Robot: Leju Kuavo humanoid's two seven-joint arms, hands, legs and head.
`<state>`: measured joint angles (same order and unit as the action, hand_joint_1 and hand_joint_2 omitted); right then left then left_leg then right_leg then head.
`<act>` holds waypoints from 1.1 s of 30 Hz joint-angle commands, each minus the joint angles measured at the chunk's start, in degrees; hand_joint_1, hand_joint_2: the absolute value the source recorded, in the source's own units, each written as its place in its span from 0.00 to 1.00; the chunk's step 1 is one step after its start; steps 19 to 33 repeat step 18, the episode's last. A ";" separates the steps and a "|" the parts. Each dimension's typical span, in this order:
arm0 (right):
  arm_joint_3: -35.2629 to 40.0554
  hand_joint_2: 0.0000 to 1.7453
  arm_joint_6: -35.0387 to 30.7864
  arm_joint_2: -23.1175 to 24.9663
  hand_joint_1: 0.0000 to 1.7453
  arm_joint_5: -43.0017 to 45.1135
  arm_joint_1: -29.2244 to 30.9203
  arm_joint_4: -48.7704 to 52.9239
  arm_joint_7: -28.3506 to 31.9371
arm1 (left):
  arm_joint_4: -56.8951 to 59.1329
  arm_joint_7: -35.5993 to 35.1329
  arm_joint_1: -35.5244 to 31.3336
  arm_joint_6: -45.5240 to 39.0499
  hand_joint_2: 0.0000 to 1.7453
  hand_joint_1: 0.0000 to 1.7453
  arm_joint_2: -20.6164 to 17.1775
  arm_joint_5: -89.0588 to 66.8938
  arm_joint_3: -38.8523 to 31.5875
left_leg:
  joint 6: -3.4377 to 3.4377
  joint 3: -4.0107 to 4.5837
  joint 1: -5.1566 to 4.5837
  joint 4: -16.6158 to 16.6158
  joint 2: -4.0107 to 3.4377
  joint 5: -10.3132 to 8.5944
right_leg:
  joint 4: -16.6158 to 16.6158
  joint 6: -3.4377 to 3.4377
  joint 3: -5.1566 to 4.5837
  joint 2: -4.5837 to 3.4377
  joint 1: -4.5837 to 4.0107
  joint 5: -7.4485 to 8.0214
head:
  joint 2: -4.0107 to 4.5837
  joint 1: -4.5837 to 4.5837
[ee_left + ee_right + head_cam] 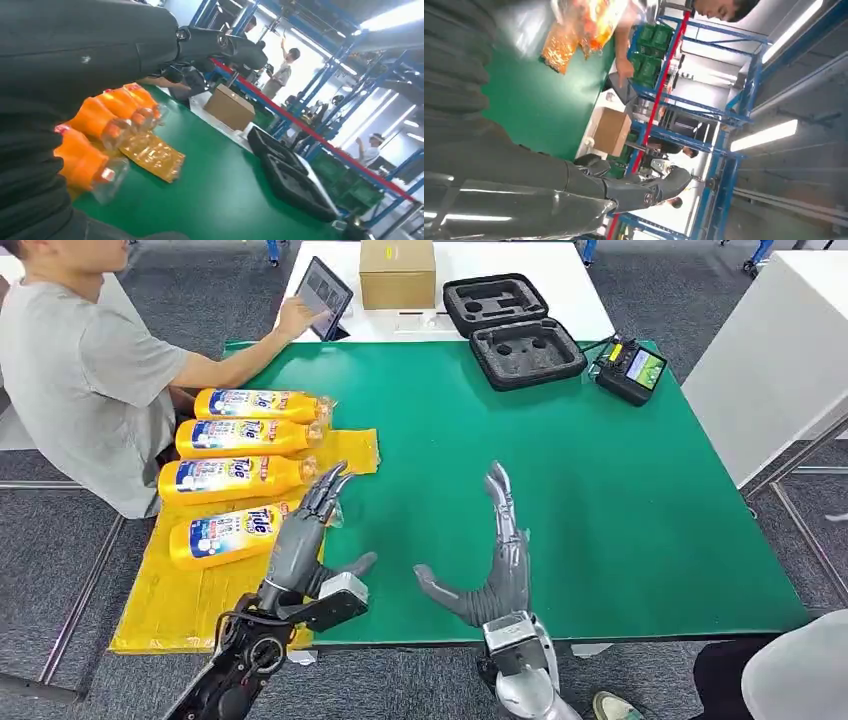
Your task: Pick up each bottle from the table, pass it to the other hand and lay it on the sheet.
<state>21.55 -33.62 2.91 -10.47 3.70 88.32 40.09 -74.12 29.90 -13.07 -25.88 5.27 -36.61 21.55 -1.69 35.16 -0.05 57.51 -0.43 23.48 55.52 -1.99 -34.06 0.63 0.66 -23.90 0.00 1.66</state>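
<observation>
Four orange plastic detergent bottles (pixel 240 478) lay side by side on the yellow plastic sheet (pixel 190 600) at the green table's (pixel 600 510) near-left edge, caps pointing right. The left hand (pixel 305 535) hovered just beside the nearest bottle, fingers spread and empty; the right hand (pixel 500 550) stood open over bare green mat. With every visible bottle already on the sheet, the laying looked finished, so a clean, upward withdrawal would have avoided nudging that nearest bottle. A seated person (pixel 80 360) touched a tablet (pixel 322 295) far left; a cardboard box (pixel 397 272), an open black foam case (pixel 515 330) and a black handheld controller (pixel 630 368) sat well apart.

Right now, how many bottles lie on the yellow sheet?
4, side by side in a row on the sheet: bottles at and.
</observation>
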 commanded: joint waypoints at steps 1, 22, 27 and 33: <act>2.42 1.00 2.43 -0.54 0.00 5.25 -0.30 2.05 -0.09 | 2.52 2.74 -0.47 1.25 1.00 0.00 1.02 7.36 1.32 | 0.06 -0.09 0.03 -0.01 0.05 0.04 | -0.01 0.05 0.09 0.01 -0.02 -0.05 | 0.00 0.00; -3.59 0.00 2.32 3.13 0.00 8.08 -3.99 -0.96 -0.09 | 2.82 4.25 2.08 2.84 1.00 0.00 -0.30 19.00 1.53 | 0.10 -0.29 0.05 -0.10 0.04 0.09 | -0.09 0.08 0.30 -0.04 -0.04 -0.08 | 0.00 0.00; -3.59 0.00 2.32 3.13 0.00 8.08 -3.99 -0.96 -0.09 | 2.82 4.25 2.08 2.84 1.00 0.00 -0.30 19.00 1.53 | 0.10 -0.29 0.05 -0.10 0.04 0.09 | -0.09 0.08 0.30 -0.04 -0.04 -0.08 | 0.00 0.00; -3.59 0.00 2.32 3.13 0.00 8.08 -3.99 -0.96 -0.09 | 2.82 4.25 2.08 2.84 1.00 0.00 -0.30 19.00 1.53 | 0.10 -0.29 0.05 -0.10 0.04 0.09 | -0.09 0.08 0.30 -0.04 -0.04 -0.08 | 0.00 0.00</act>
